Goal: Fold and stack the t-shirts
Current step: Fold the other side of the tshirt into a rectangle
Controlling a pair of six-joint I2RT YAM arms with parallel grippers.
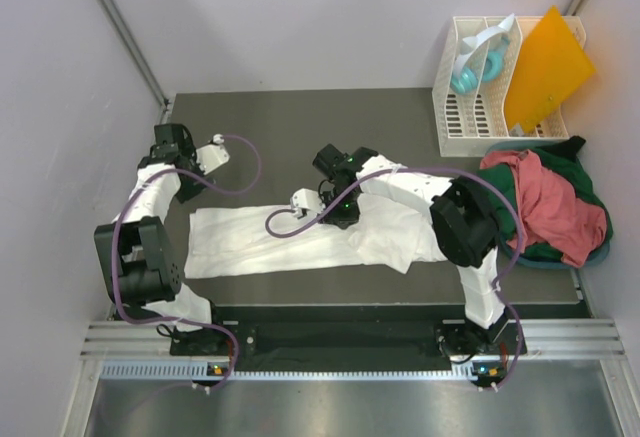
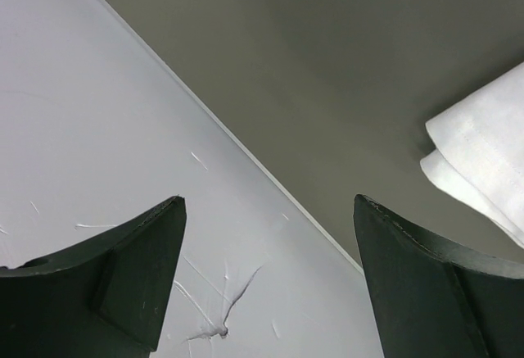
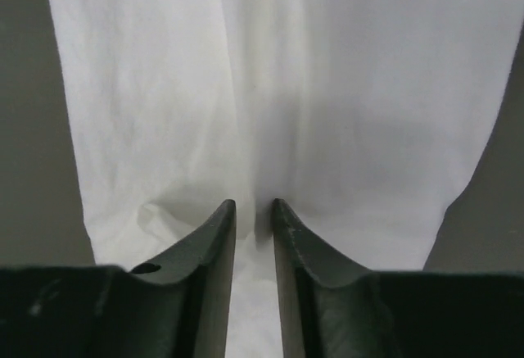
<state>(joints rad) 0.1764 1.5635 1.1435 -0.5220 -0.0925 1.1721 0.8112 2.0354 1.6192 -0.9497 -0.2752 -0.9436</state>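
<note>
A large white t-shirt (image 1: 250, 242) lies folded into a long strip across the dark table; it fills the right wrist view (image 3: 270, 71). My right gripper (image 1: 340, 217) is down on its middle, with the jaws (image 3: 254, 206) slightly open. My left gripper (image 1: 205, 162) is open and empty (image 2: 270, 210), above the table's back left by the wall and apart from the shirt. The shirt's folded corner (image 2: 483, 161) shows to its right. A salmon-red t-shirt (image 1: 545, 202) lies crumpled on a dark green t-shirt (image 1: 578, 157) at the right.
A white slatted rack (image 1: 470, 117) stands at the back right with a stiff orange sheet (image 1: 545, 67) and a teal object (image 1: 468, 75) in it. Grey walls (image 2: 98, 129) close in the left and back. The table's front edge runs along a black rail (image 1: 340, 337).
</note>
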